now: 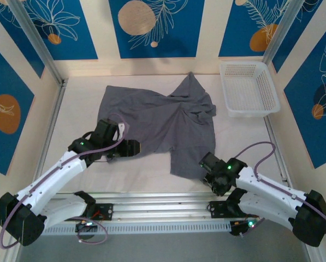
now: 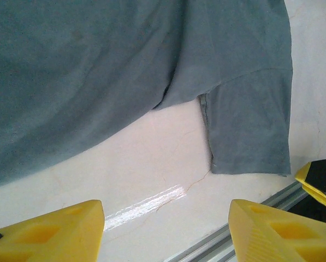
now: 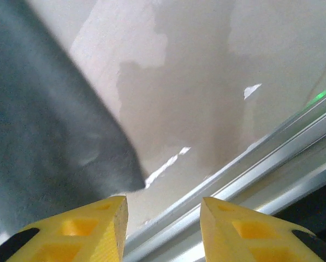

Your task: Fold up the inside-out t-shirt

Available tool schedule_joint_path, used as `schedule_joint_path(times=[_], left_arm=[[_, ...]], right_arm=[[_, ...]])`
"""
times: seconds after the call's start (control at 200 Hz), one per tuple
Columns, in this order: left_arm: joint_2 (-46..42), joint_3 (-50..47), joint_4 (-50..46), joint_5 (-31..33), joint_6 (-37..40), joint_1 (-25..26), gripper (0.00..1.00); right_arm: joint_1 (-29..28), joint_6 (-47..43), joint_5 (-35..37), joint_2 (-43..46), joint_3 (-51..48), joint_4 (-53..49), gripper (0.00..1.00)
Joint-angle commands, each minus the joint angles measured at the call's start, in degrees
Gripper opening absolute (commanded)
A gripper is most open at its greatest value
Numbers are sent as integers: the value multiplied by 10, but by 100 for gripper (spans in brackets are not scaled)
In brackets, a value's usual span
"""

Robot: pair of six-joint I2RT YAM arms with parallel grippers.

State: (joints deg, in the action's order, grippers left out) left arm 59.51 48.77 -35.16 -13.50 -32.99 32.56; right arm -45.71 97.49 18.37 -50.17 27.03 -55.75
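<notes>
The inside-out t-shirt (image 1: 152, 117) is a plain dark grey cloth, lying wrinkled and partly spread across the middle of the white table. My left gripper (image 1: 131, 148) sits at its near hem. In the left wrist view that gripper (image 2: 165, 229) is open, with bare table between its yellow fingers and the t-shirt (image 2: 97, 71) just beyond them. My right gripper (image 1: 205, 163) is at the near right corner of the cloth. From the right wrist, it (image 3: 163, 229) stands open with nothing in it, and the t-shirt corner (image 3: 37, 142) lies beside its left finger.
A white basket (image 1: 249, 88) stands at the back right of the table. An aluminium rail (image 1: 163, 204) runs along the near edge, close under the right gripper (image 3: 272, 164). Metal posts and patterned walls close in both sides.
</notes>
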Motion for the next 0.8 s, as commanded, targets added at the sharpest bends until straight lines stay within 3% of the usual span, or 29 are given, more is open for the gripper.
schedule_joint_path(times=[0.0,0.12,0.245,0.565,0.795], left_arm=[[0,-10,13,-4,6,4,62],[4,-13,18,-9,10,4,62],[4,-13,15,-9,15,4,62],[8,-18,18,-10,18,4,61],[5,-19,17,-9,14,4,62]], right_arm=[[-6,93,63,-14,-15,7,42],[-8,117,23,-68,-50,98,43],[-15,122,36,-96,-57,117,45],[-15,93,58,0,-18,38,43],[-1,93,29,-11,-57,90,44]])
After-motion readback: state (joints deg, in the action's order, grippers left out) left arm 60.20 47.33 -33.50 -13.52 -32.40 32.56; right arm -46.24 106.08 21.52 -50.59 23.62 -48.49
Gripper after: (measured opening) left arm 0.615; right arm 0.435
